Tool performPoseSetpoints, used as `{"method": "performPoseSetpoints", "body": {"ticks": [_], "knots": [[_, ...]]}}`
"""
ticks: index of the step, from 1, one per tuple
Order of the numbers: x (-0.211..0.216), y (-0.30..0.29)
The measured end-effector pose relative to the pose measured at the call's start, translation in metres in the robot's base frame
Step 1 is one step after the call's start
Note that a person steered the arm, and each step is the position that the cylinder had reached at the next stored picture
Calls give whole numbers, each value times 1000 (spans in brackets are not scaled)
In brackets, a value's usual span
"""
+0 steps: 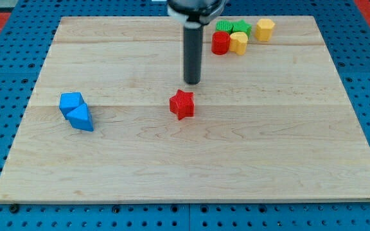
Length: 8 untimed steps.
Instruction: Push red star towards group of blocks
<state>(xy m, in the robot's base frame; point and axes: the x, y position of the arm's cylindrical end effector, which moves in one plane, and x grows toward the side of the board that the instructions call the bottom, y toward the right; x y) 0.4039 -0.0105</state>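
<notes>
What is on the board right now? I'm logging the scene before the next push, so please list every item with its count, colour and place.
red star: 1, red, near the board's middle, alone.
blue blocks: 2, blue, touching each other, at the view's left; exact shapes hard to tell.
green blocks: 2, green, side by side at the view's top, in the group.
red cylinder: 1, red, in the group, just below the green ones.
yellow block: 1, yellow, right beside the red cylinder.
yellow hexagonal block: 1, yellow, at the group's right end.
wooden board: 1, light wood, on a blue pegboard.
my tip: 1, dark rod, just above the red star in the view, slightly right, with a small gap.
</notes>
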Motion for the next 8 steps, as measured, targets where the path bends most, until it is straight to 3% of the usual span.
{"method": "performPoseSetpoints", "body": {"ticks": [1, 2, 3, 4, 5, 6, 7, 8], "knots": [[32, -48], [72, -43], [63, 17], [26, 57], [15, 55], [53, 19], [32, -18], [5, 25]]}}
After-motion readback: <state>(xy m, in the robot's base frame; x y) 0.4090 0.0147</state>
